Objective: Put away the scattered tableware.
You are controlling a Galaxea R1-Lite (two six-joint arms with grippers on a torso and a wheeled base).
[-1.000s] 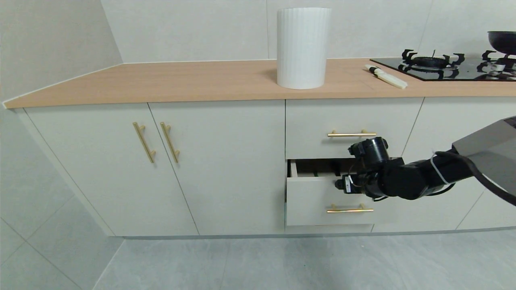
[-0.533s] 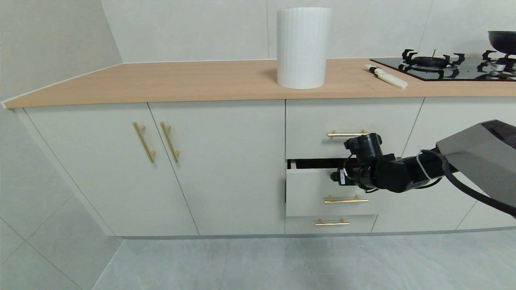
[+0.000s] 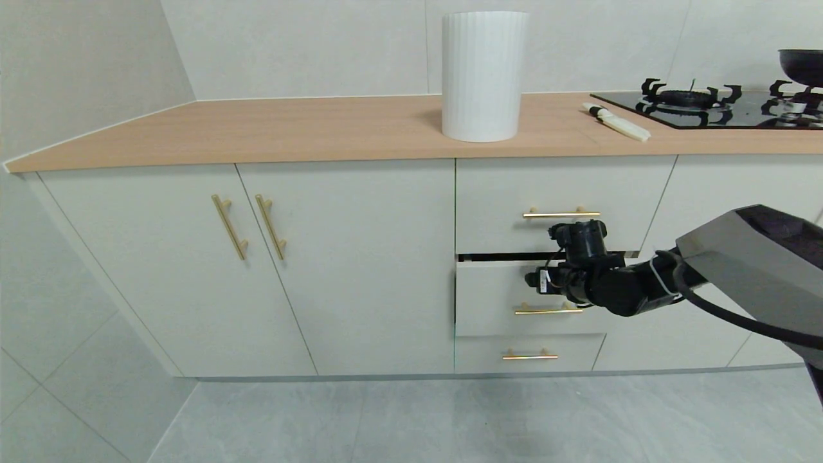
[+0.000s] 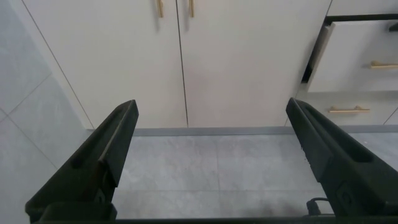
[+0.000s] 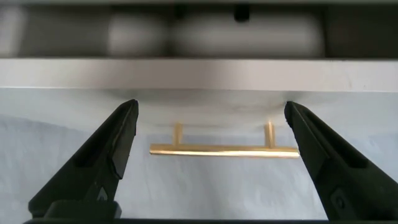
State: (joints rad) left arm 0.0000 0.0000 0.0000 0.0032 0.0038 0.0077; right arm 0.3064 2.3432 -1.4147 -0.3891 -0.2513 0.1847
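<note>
A pale stick-like utensil (image 3: 616,122) with a dark band lies on the wooden counter (image 3: 289,128) beside the hob. Below it, the middle drawer (image 3: 495,292) stands out from the cabinet by a narrow dark gap. My right gripper (image 3: 539,281) is right at the drawer front, just above its gold handle (image 3: 546,310). In the right wrist view the right gripper (image 5: 210,109) is open, its fingers (image 5: 112,155) spread no wider than the handle (image 5: 224,150), with nothing between them. My left gripper (image 4: 210,106) hangs open and empty over the floor in front of the cabinets, with the drawer (image 4: 360,56) off to one side.
A tall white ribbed cylinder (image 3: 481,76) stands on the counter above the drawers. A black gas hob (image 3: 707,106) with a dark pan (image 3: 800,64) sits at the far right. Two cabinet doors (image 3: 257,270) are closed at left. Grey tiled floor (image 3: 321,418) lies open below.
The middle drawer has slid back into the cabinet, from well open to a narrow gap, with my right arm following it inward. The bottom drawer's handle has come into sight.
</note>
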